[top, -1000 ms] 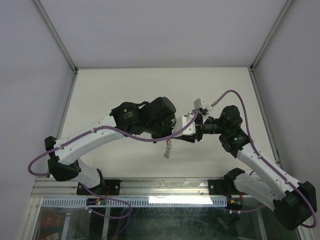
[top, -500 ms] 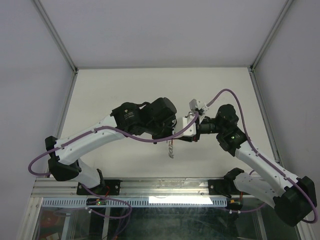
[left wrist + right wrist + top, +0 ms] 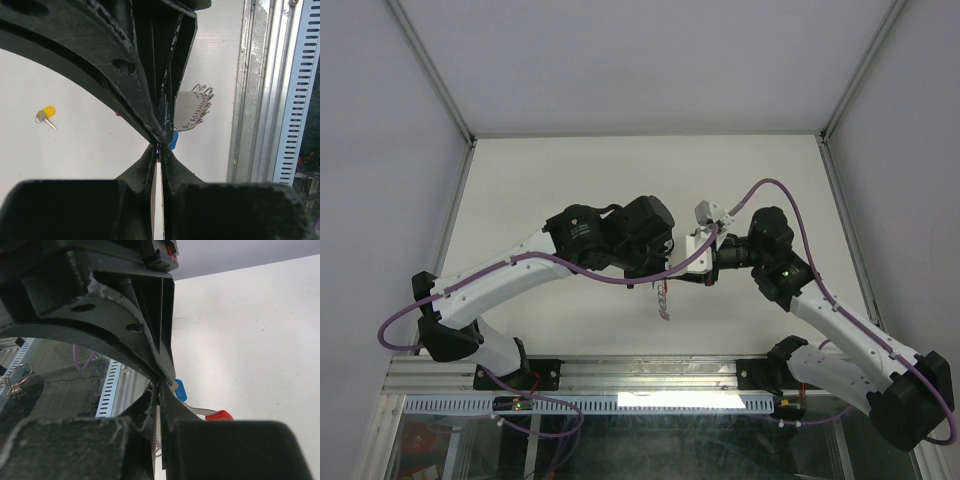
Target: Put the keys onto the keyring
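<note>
No text, label, brand, number or sign is legible in any view.

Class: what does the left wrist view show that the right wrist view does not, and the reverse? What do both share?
Only the left wrist view shows the yellow-headed key, lying alone on the table. Only the right wrist view shows a purple cable and the keyring's red tab plainly; the left gives just a red speck. Both show the left tool and right tool shut, tip to tip, with the blue key head beside the tips, and the slotted metal rail.
</note>
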{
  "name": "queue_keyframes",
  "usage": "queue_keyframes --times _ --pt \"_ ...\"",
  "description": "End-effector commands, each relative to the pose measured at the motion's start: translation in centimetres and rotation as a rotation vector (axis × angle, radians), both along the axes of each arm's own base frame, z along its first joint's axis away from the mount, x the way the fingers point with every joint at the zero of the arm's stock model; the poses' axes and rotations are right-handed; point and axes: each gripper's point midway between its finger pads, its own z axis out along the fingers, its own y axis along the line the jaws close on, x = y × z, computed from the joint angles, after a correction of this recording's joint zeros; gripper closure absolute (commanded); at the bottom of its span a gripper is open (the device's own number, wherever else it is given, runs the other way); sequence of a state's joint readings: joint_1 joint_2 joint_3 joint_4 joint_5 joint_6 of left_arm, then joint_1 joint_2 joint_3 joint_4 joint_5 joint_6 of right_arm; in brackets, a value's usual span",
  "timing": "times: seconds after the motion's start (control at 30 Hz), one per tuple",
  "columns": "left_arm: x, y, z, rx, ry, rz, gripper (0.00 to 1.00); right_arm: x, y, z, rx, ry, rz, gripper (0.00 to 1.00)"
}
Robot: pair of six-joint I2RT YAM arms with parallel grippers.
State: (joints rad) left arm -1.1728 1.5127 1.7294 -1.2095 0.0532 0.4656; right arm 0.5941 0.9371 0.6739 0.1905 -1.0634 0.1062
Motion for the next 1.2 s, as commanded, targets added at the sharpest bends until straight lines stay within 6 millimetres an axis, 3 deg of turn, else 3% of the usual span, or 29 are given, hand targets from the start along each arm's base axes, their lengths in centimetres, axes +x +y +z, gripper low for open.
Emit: queue_keyframes --times 0.0,0.27,0.47,0.67,0.97,1.17 --pt "-0.1 -0.8 2.1 -0.070 -0.032 -0.023 1.00 -0.1 -0.1 2.6 0.038 -0.097 0.000 1.00" --pt "-1.0 -1.1 3.4 -0.166 -0.012 -0.023 0.91 -0.3 -0.6 4.4 0.095 -0.161 -0.040 1.00" --pt "-1.9 -0.6 6.4 -0.340 -0.025 -0.011 0.72 -0.4 -0.9 6.1 0.184 -0.182 -0.085 1.00" --pt "-2.2 0.0 9.4 -0.536 -0.050 0.037 0.61 -0.6 -1.7 9.1 0.397 -0.223 -0.148 1.00" --pt "-1.8 1.3 14.8 -0.887 -0.119 0.122 0.57 -0.4 -3.7 12.8 0.710 -0.205 -0.226 1.00" --pt "-1.2 1.3 16.6 -1.029 -0.135 0.168 0.57 -0.6 -5.7 15.3 0.907 -0.207 -0.254 1.00"
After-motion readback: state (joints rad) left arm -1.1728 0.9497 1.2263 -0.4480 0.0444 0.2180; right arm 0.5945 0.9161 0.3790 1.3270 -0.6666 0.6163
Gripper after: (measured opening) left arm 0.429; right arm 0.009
